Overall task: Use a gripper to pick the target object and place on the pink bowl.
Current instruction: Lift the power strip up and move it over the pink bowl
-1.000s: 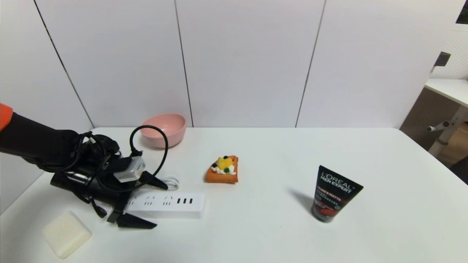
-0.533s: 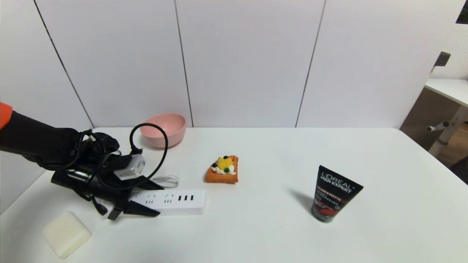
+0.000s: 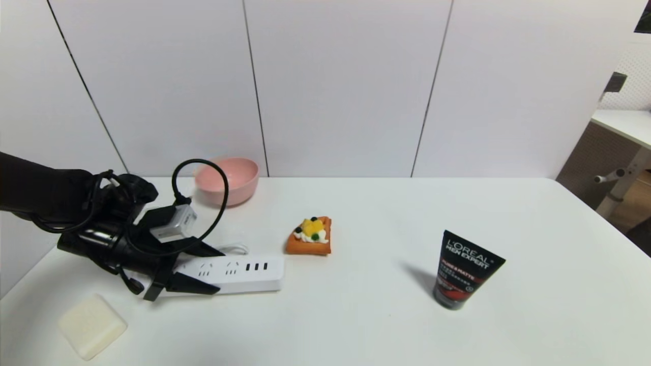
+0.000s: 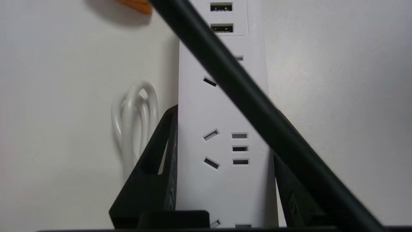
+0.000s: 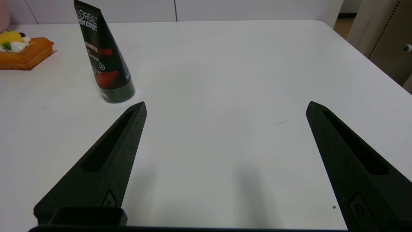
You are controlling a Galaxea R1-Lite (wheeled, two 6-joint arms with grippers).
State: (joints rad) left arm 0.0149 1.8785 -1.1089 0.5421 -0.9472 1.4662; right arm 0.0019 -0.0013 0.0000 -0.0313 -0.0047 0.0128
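At the near left corner of the white table lies a cream square block, apart from everything else. Just beyond it, the left gripper, a black two-fingered claw with a small grey-white box and looping black cables on its wrist, is clamped across the left end of the long white rectangular power strip. One pointed finger presses each long side, as the left wrist view shows, with the strip running out between them and its socket slots facing up. The strip's right end points toward the table's middle. Its bundled white cord sits just behind the strip, beside the far finger.

Farther right, near the front, a black tube with red and white lettering stands cap down, tilted. In the right wrist view the right gripper hangs low over bare table near that tube, jaws spread wide and holding nothing.

Beyond the strip, mid-table, rests an orange toy waffle topped with fruit and cream. Farthest back, against the white wall panels, sits the round matte pink bowl, well apart from the strip.
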